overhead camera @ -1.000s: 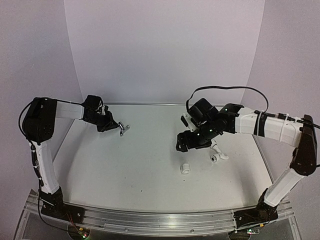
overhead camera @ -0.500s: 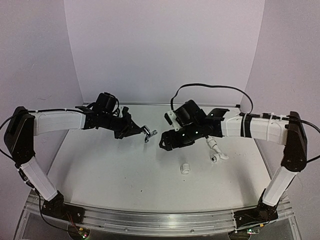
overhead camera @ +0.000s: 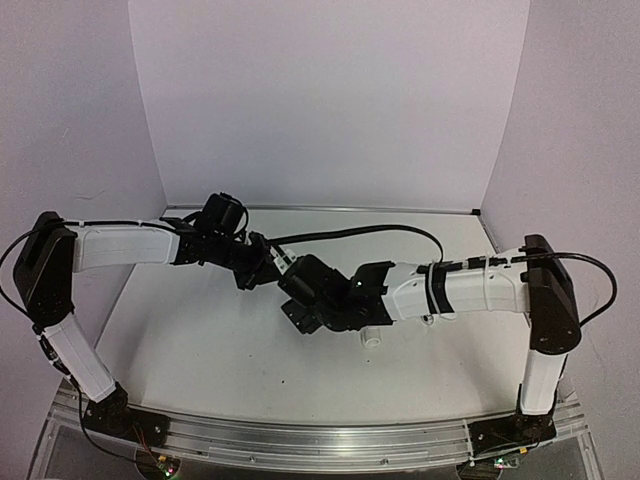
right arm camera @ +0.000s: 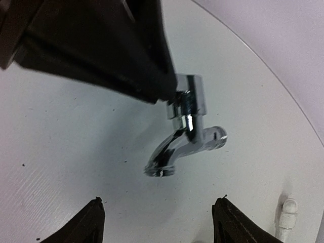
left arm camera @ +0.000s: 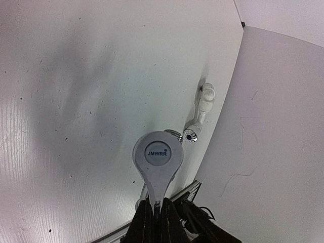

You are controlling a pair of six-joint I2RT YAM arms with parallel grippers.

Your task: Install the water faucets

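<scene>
Left gripper (left arm camera: 154, 207) pinches metal faucet (right arm camera: 187, 126) by handle. Right gripper (right arm camera: 158, 205) spread wide, holding nothing, faucet just ahead. Looks hard, shiny, slippery, bit heavy; best grab thick body near spout.

A lab rig: white table (overhead camera: 200, 350), plain backdrop walls (overhead camera: 330, 100).

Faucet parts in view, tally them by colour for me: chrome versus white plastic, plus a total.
Chrome: 1, the faucet, held in the left claw.
White plastic: 2, the pipe fitting and the small collar.
Total: 3.
</scene>
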